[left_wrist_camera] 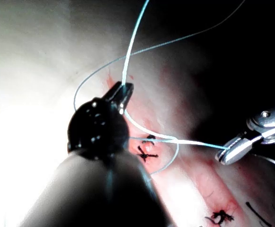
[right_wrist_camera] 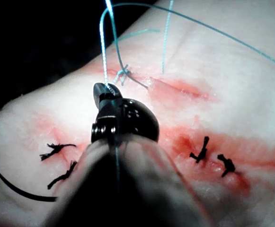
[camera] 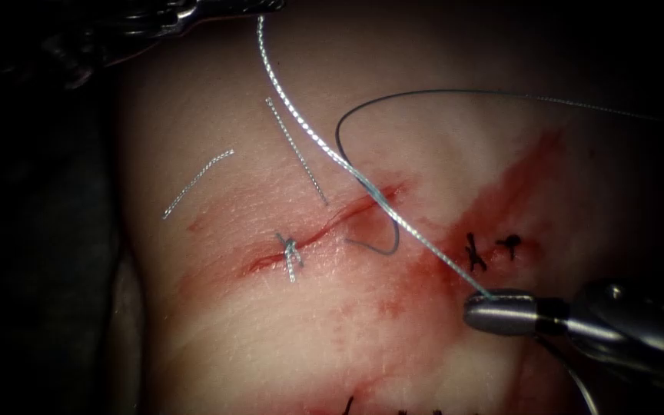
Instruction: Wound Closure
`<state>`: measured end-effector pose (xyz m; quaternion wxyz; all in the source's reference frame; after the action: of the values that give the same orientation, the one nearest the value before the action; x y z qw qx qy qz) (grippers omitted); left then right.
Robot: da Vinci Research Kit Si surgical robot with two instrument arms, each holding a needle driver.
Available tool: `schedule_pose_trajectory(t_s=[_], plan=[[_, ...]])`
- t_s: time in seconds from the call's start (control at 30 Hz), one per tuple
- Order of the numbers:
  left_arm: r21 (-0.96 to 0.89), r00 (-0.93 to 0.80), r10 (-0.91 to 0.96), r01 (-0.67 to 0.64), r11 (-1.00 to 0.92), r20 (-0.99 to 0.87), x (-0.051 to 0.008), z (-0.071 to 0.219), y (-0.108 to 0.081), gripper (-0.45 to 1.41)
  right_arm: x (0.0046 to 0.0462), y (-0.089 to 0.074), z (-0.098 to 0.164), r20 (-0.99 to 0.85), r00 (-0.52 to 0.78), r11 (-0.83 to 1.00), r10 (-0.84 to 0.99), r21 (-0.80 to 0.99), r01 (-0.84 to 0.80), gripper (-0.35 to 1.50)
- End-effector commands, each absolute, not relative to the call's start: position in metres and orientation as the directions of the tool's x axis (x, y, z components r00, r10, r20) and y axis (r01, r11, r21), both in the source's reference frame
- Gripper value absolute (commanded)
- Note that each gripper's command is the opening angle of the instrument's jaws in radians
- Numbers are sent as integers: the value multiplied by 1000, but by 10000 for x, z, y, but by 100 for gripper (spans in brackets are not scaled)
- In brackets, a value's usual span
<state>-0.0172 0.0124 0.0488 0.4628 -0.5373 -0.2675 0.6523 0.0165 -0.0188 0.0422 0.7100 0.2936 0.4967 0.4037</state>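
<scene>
Near edge, lower right of the endoscope frame: the right tool (camera: 479,311) is sitting low over the tissue (camera: 270,346), jaws pressed together and pinching the thread (camera: 424,246) at their very tip. From there the thread is running taut, up and to the left, crossing the red fluid (camera: 424,269) beside two dark stitches (camera: 474,253).

Mid frame: the thread is meeting the cut (camera: 347,219) near its right end, where a thinner loop of it is arcing above and curling down just right of the cut. A finished knot (camera: 290,253) is sitting on the cut's left part. Two cut ends of thread (camera: 197,180) are lying loose on the tissue to the upper left.

Far, upper left: the left tool (left_wrist_camera: 122,94) is holding the thread's other run, jaws closed on it.

The needle (right_wrist_camera: 19,189), by my reading the dark curve in the right wrist view, is hanging by its thread below the right tool. It is in neither tool and apparently not in the tissue.

Judgement: both tools are tensioning one strand across the cut. Doing this well means pulling evenly from both ends, low and in line with the strand. The edges should be meeting without puckering, and the loose loop should be staying clear of the jaws.
</scene>
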Motion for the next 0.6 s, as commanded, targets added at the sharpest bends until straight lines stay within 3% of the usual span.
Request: schedule_pose_trajectory(t_s=[0.03,0.6], plan=[[-845,5,890,-316,-430,-455,-178,494,124,-45,152,-175,423,-471,178,503,864,815,-287,-35],[-846,-16,890,-301,-440,-457,-187,500,118,-45,70,-117,442,-518,110,509,848,739,-441,-35]])
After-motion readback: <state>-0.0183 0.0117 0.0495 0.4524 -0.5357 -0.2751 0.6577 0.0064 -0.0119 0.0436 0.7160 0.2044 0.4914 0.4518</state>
